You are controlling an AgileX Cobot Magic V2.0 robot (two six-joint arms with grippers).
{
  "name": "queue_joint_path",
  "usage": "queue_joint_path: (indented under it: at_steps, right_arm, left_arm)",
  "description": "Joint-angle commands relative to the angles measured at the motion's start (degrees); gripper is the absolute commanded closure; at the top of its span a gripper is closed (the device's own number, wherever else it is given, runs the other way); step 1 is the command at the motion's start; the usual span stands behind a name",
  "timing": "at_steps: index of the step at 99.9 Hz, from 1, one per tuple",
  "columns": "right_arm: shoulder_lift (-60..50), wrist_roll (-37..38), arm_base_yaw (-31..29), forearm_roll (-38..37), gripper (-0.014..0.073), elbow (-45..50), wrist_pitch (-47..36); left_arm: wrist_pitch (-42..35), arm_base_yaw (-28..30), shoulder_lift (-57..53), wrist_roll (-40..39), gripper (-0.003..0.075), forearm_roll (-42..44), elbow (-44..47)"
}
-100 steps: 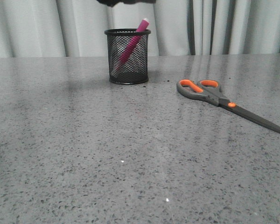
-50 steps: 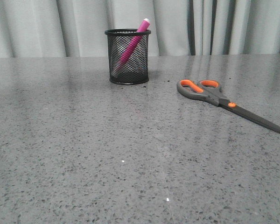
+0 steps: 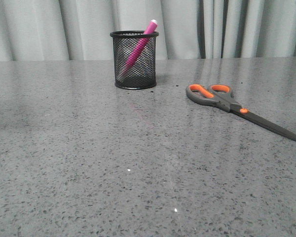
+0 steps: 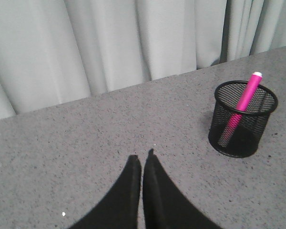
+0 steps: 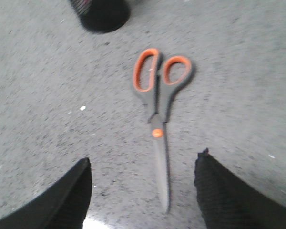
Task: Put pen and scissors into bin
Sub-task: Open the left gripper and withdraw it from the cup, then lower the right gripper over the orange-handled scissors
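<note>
The black mesh bin stands at the back of the table, and the pink pen leans inside it with its white end above the rim. The bin and the pen also show in the left wrist view. The scissors lie flat at the right, orange-lined handles toward the bin. My left gripper is shut and empty above bare table, away from the bin. My right gripper is open above the scissors. A bit of my right gripper shows in the front view, at the top right corner.
A pale curtain hangs behind the table's far edge. The grey speckled tabletop stretches across the front and left. The bin's base shows at the edge of the right wrist view.
A dark gripper that was above the bin earlier has left the front view. The pen stays in the bin. The scissors have not moved.
</note>
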Motion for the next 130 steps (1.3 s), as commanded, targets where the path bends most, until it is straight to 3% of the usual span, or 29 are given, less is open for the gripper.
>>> queue_joint_path:
  at_steps: [1,12,25,33,74,130]
  right_arm:
    - [3.7,-1.1,3.0,-1.0,0.0172,-6.0,0.9]
    - [9.8,2.5,7.3,-7.1,0.0172,-12.0,3.8]
    - [17.4,16.5,11.8,-21.2,0.0172,-19.6,10.2]
    - [21.4,19.6,13.2,-26.2,0.0172,-23.5,14.0]
    - [32.9,20.4,13.6,-26.8,0.0172,-24.9,8.5]
    - [37.6,20.4,15.2,-28.7,0.0172,-24.8,3.1]
  left_arm:
    - [-2.3,0.1,-3.6,0.3,0.0739,-4.1,2.3]
    - [-2.6,-0.5,-5.5,2.2,0.0739,-6.7,4.7]
    - [-2.5,-4.1,-6.8,9.7,0.0739,-12.4,5.0]
    - [-2.5,-6.0,-6.9,11.3,0.0739,-13.5,5.0]
    - [-1.5,-6.2,-7.3,11.3,0.0739,-14.3,5.0]
    - [-1.6,-6.2,-7.3,11.3,0.0739,-14.4,5.0]
